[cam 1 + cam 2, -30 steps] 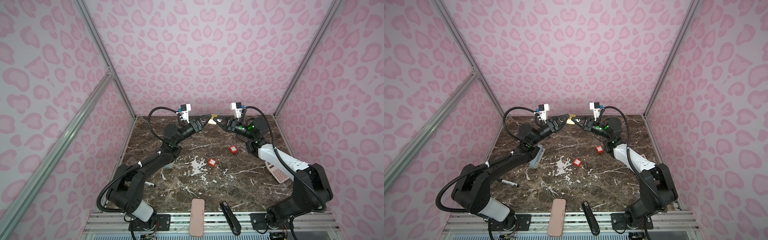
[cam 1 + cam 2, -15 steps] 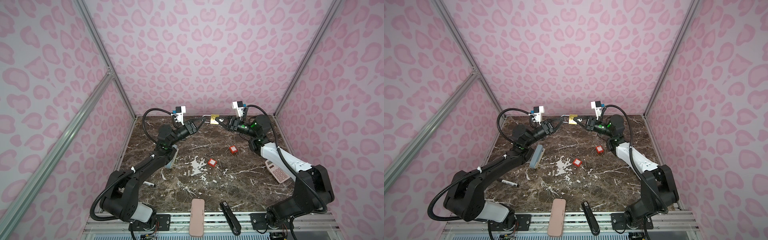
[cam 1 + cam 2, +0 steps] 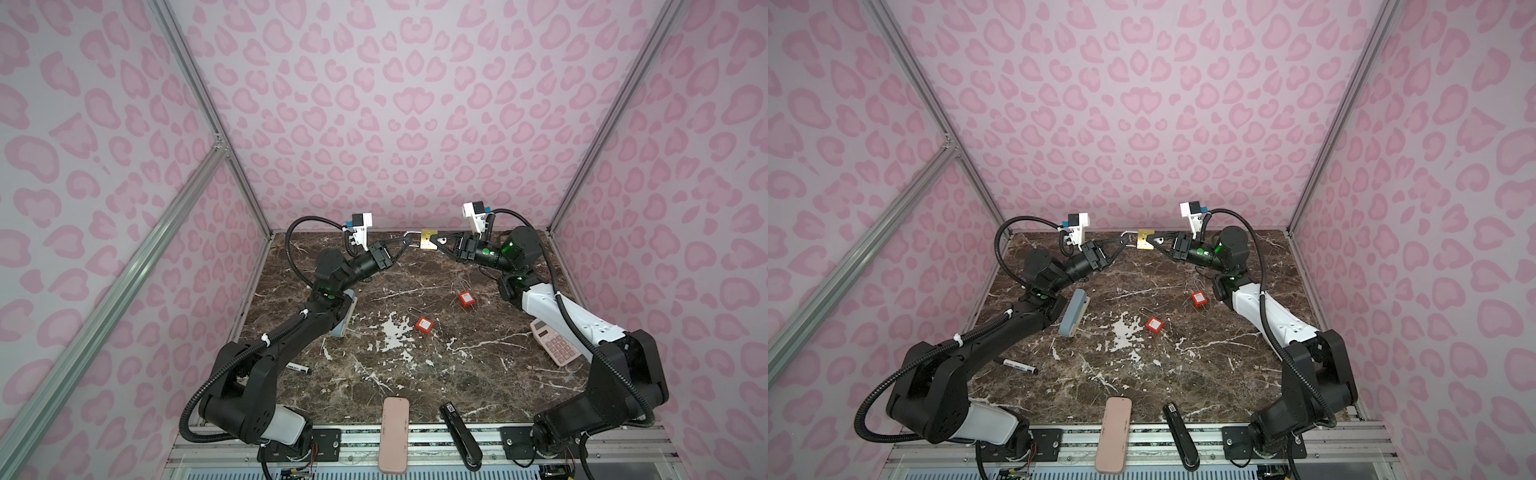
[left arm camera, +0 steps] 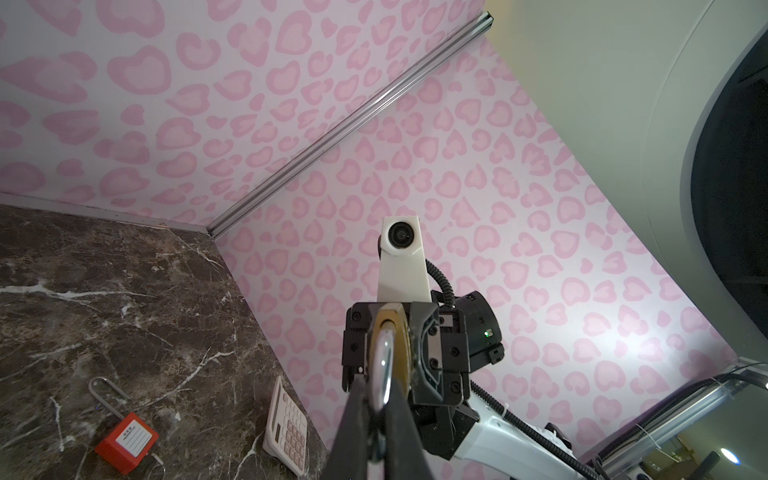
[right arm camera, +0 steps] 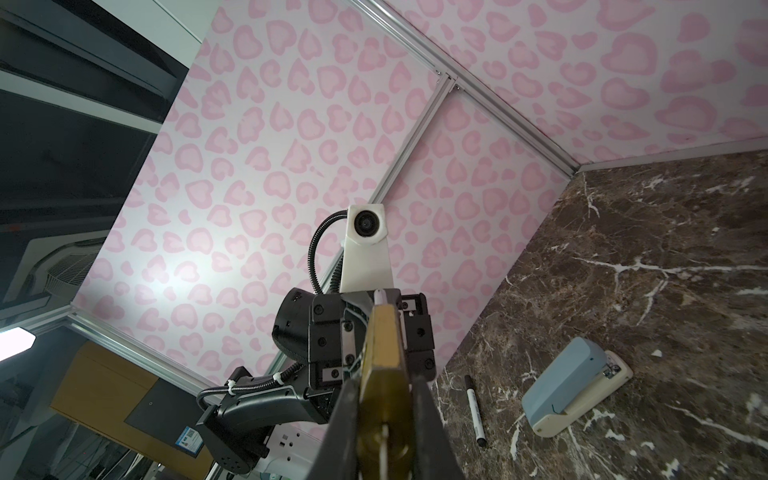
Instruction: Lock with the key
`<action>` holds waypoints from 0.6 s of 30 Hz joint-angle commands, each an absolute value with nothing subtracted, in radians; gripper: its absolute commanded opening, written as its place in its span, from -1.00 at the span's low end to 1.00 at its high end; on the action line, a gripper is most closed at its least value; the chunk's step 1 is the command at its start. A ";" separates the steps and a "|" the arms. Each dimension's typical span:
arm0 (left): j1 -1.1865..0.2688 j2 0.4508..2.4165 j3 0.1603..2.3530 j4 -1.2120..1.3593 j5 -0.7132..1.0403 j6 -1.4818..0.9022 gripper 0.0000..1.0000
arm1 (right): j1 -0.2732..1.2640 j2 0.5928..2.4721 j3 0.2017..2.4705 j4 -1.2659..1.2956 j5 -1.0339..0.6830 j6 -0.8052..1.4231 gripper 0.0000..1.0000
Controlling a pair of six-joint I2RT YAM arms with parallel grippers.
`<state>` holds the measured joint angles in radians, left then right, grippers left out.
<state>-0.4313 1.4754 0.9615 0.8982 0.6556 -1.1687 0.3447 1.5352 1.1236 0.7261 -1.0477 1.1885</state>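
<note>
A brass padlock point(image 3: 428, 240) point(image 3: 1144, 241) hangs in the air over the back of the marble table, between my two arms. My right gripper point(image 3: 433, 241) point(image 5: 384, 380) is shut on its brass body point(image 5: 384, 365). My left gripper point(image 3: 405, 243) point(image 4: 379, 384) is shut on the silver shackle point(image 4: 384, 361) point(image 3: 1126, 239), facing the right gripper. In the right wrist view a thin pale sliver shows at the keyway on the lock's end. Whether that sliver is the key I cannot tell, and no key shows clearly anywhere else.
Two red padlocks point(image 3: 467, 299) point(image 3: 424, 324) lie mid-table. A calculator point(image 3: 555, 343) sits under the right arm. A blue stapler point(image 3: 1073, 312) and a marker point(image 3: 1019, 365) lie by the left arm. A pink case point(image 3: 393, 434) and a black stapler point(image 3: 460, 434) rest on the front edge.
My left gripper stood open beside the padlock a second ago; its jaws have since closed onto the shackle. The right gripper has kept its hold on the lock body, almost still.
</note>
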 commanded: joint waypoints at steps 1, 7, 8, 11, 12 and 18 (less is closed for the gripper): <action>-0.429 1.466 0.964 0.913 0.669 -1.155 -0.94 | 0.347 1.540 1.131 0.775 -1.067 1.181 -1.00; -0.451 1.489 0.965 0.943 0.666 -1.176 -0.94 | 0.385 1.563 1.137 0.819 -1.053 1.201 -1.00; -0.462 1.499 0.973 0.943 0.669 -1.174 -0.94 | 0.388 1.571 1.142 0.828 -1.051 1.204 -1.00; -0.482 1.509 0.976 0.944 0.673 -1.171 -0.94 | 0.384 1.592 1.156 0.851 -1.056 1.224 -1.00; -0.481 1.506 0.972 0.945 0.672 -1.170 -0.94 | 0.380 1.595 1.160 0.855 -1.060 1.227 -1.00; -0.459 1.485 0.970 0.916 0.672 -1.159 -0.94 | 0.347 1.598 1.182 0.802 -1.114 1.202 -1.00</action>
<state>-0.4572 1.4956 0.9634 0.9203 0.5781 -1.1698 0.3473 1.5932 1.1706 0.7670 -1.0374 1.2182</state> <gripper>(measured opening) 0.086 0.149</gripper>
